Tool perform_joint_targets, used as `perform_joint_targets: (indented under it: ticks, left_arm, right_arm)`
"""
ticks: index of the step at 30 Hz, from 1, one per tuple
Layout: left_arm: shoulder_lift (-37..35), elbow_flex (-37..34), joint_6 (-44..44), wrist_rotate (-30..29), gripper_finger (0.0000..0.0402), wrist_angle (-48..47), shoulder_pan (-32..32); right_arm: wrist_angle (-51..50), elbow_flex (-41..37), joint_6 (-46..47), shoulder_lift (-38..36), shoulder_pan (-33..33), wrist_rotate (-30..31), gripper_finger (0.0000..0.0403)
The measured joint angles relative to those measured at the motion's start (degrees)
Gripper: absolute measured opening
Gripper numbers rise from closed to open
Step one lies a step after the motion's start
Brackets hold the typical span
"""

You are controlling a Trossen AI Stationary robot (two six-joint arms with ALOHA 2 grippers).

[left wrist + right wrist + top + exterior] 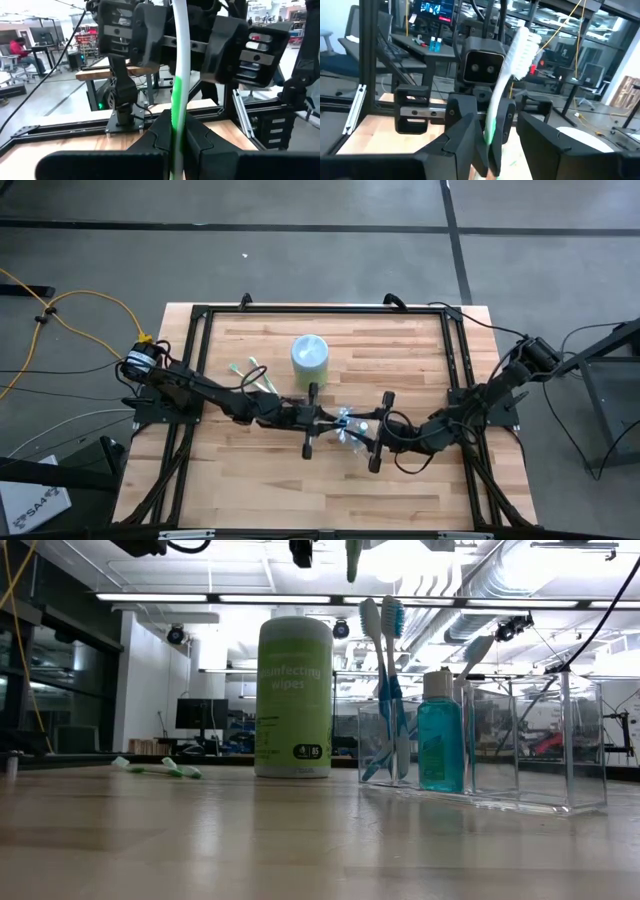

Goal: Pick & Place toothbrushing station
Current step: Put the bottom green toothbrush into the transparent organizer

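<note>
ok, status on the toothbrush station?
Left gripper shut on green-white toothbrush, upright above clear organizer. Right gripper open, facing it close. Two green toothbrushes lying on table. Wipes canister stands off to the side.

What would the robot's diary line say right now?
left gripper: shut on green-white toothbrush, above table | right gripper: open, facing it | clear organizer: holds blue toothbrushes

Green-white toothbrush (179, 90) upright – pinched; clear organiser (500, 755) nearby.
</note>
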Motion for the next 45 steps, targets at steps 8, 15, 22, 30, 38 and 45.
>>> perform_joint_targets:
  ticks: [8, 15, 22, 30, 38, 45]
  left_arm:
    - [0.0, 0.0, 0.0, 0.3, 0.0007, 0.5, -0.1]
    - [0.0, 0.0, 0.8, 0.5, 0.0007, 0.4, -0.1]
    - [0.0, 0.0, 0.9, 0.5, 0.0007, -0.5, -0.1]
    - [0.0, 0.0, 0.9, 0.5, 0.0007, -1.0, -0.1]
    - [0.0, 0.0, 1.1, 0.6, 0.0007, -1.5, -0.1]
    - [0.0, 0.0, 0.9, 0.6, 0.0007, -2.0, -0.1]
  right_arm:
    - [0.0, 0.0, 3.7, 0.0, -3.3, -7.4, 0.0142]
    - [1.3, 0.0, 4.5, 0.0, -6.4, -12.7, 0.0142]
    - [2.5, 0.0, 4.0, 0.0, -6.9, -13.8, 0.014]
    - [2.5, 0.0, 3.9, 0.0, -6.9, -15.0, 0.0081]
    - [2.6, 0.0, 3.9, 0.0, -6.9, -17.1, 0.0012]
    - [2.7, 0.0, 3.8, 0.1, -6.9, -16.9, 0.0025]
